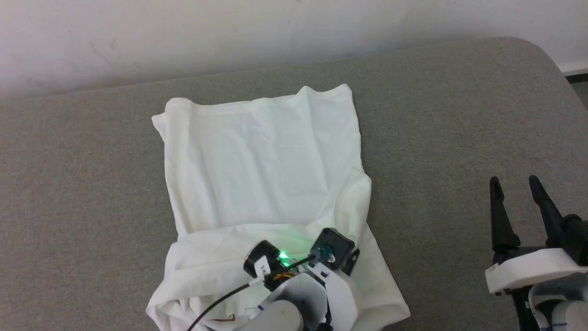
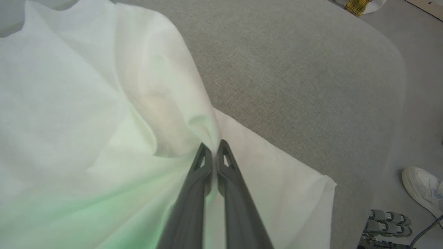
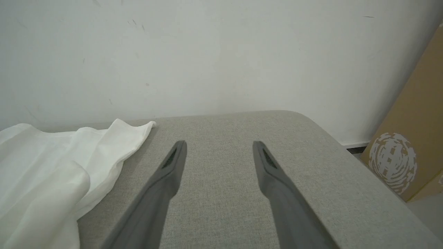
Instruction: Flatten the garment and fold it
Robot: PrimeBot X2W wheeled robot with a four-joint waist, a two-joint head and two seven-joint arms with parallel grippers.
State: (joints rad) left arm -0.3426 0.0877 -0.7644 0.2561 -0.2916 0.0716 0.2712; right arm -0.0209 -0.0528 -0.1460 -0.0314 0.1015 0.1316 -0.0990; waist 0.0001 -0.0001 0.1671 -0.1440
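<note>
We are mid-fold: the fingers of our left gripper [image 2: 213,148] are clenched on a near fold of the garment [image 1: 262,161], lying mostly flat on the grey worktop [image 1: 459,115]. Next, we judge, that fold should go toward the far edge, kept smooth. Our right gripper [image 1: 517,184] stands well apart, fingers spread and empty.

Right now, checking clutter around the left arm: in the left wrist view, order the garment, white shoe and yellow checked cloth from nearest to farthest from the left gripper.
1. The garment: pinched in the shut left gripper.
2. The white shoe: lower right, on the floor past the table edge.
3. The yellow checked cloth: top right, beyond the table's far corner.
</note>
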